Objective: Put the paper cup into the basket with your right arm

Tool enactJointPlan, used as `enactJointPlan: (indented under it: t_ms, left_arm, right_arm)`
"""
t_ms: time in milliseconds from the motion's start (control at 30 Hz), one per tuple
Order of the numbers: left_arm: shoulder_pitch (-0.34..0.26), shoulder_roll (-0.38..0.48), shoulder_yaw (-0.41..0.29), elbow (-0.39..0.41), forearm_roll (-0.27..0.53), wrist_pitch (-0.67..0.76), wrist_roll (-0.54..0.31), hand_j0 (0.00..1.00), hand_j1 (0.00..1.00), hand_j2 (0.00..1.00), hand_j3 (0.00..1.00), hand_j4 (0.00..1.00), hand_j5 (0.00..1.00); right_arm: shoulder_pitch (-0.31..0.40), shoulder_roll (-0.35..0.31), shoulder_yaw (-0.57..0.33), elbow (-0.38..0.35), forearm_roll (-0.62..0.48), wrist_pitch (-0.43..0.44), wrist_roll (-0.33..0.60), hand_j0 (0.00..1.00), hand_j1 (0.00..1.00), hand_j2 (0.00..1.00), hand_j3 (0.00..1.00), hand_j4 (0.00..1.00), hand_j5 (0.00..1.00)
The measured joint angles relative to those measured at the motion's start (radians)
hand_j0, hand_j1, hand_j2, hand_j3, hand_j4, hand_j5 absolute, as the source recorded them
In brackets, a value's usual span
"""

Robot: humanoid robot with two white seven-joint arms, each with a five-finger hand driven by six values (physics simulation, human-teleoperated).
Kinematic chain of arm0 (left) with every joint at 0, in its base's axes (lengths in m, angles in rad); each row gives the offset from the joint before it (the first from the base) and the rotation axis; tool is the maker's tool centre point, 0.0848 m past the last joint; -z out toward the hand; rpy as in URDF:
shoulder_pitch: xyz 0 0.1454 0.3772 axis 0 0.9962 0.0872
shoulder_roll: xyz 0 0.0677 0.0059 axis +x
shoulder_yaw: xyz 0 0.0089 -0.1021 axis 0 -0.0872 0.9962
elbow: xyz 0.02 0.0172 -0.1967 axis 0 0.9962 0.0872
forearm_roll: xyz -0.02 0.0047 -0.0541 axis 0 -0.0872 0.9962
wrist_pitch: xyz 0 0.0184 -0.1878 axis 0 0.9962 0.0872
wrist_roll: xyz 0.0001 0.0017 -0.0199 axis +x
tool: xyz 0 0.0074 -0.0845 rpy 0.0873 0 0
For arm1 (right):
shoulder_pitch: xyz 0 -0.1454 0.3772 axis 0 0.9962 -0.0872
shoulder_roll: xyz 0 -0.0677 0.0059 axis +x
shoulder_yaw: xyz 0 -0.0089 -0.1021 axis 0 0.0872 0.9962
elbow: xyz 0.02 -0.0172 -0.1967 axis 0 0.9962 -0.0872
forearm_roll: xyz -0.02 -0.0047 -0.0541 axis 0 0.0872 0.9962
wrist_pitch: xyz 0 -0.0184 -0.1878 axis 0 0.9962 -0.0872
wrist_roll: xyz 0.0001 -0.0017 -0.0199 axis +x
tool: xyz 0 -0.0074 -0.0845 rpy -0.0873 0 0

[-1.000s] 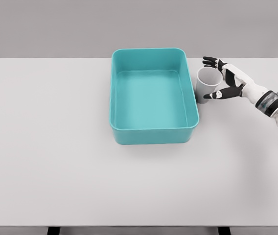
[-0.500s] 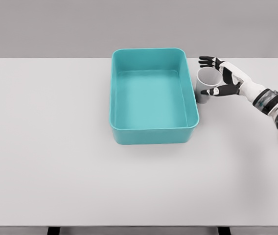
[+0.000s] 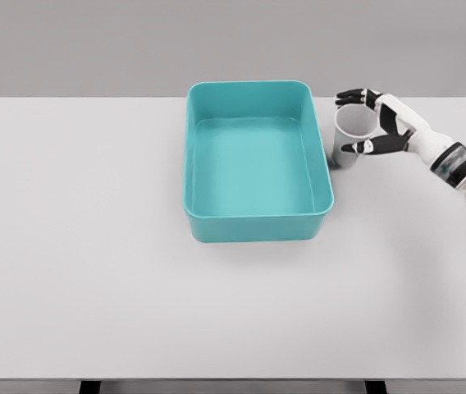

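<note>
Item one: a wide, flat white table (image 3: 134, 271) against a plain grey backdrop.

Item two: a teal plastic basket (image 3: 258, 160), rectangular with rounded corners, standing open-topped on the table a little behind and to the right of centre. Nothing lies inside it.

Item three: a small white paper cup (image 3: 349, 138), upright with its open mouth up, held just above the table beside the basket's right wall, near the far right corner. It is outside the basket.

Item four: the right hand (image 3: 378, 125), white with dark finger joints, its arm entering from the right edge. The fingers (image 3: 353, 96) curve round the far side of the cup's rim, the thumb (image 3: 364, 147) lies along the near side. They are wrapped about the cup and hold it. The cup's base has just come up off the table.
</note>
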Motion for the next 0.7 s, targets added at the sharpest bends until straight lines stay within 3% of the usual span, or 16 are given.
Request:
enactJointPlan:
  t_ms: [233,467,700]
  left_arm:
    - [0.000,0.000,0.000,0.000,0.000,0.000,0.000,1.00,1.00,1.00,1.00,1.00,1.00]
    - [0.000,0.000,0.000,0.000,0.000,0.000,0.000,1.00,1.00,1.00,1.00,1.00,1.00]
    - [0.000,0.000,0.000,0.000,0.000,0.000,0.000,1.00,1.00,1.00,1.00,1.00,1.00]
  right_arm:
    - [0.014,-0.029,-0.051,-0.111,0.026,-0.035,0.000,0.72,0.72,0.72,0.72,0.72,0.72]
    - [0.023,-0.047,-0.091,-0.310,0.124,-0.057,0.000,0.72,0.72,0.72,0.72,0.72,0.72]
    - [0.035,-0.036,-0.062,-0.529,0.279,-0.051,0.001,0.73,0.73,0.73,0.73,0.73,0.73]
